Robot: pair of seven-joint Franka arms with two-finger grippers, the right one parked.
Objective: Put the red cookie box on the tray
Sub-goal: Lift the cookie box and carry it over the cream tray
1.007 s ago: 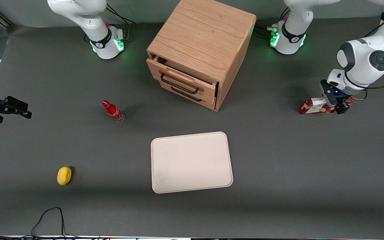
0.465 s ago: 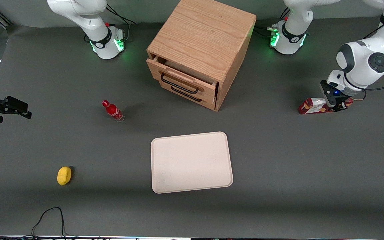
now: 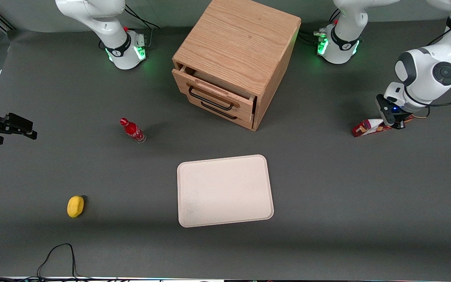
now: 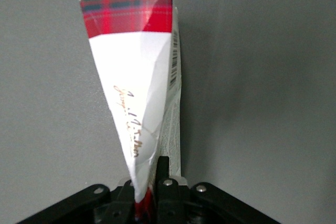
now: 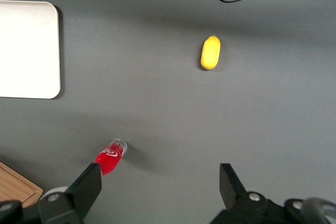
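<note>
The red cookie box (image 3: 367,127) lies toward the working arm's end of the table, far from the tray (image 3: 224,190). My left gripper (image 3: 395,123) is shut on one end of it. In the left wrist view the box (image 4: 142,77) shows a white patch and a red tartan end, and it is pinched to a thin wedge between the fingers of the gripper (image 4: 149,184). The box stands tilted, its free end low by the table. The pale cream tray lies in the middle, nearer the front camera than the cabinet, with nothing on it. It also shows in the right wrist view (image 5: 26,51).
A wooden drawer cabinet (image 3: 235,62) stands at the middle back, its top drawer slightly open. A small red-capped bottle (image 3: 132,130) and a yellow oval object (image 3: 75,206) lie toward the parked arm's end. A black cable (image 3: 57,254) lies near the front edge.
The gripper has shut on the box's end. The box has turned from lying flat to a tilted, narrower pose, squeezed at the gripped end.
</note>
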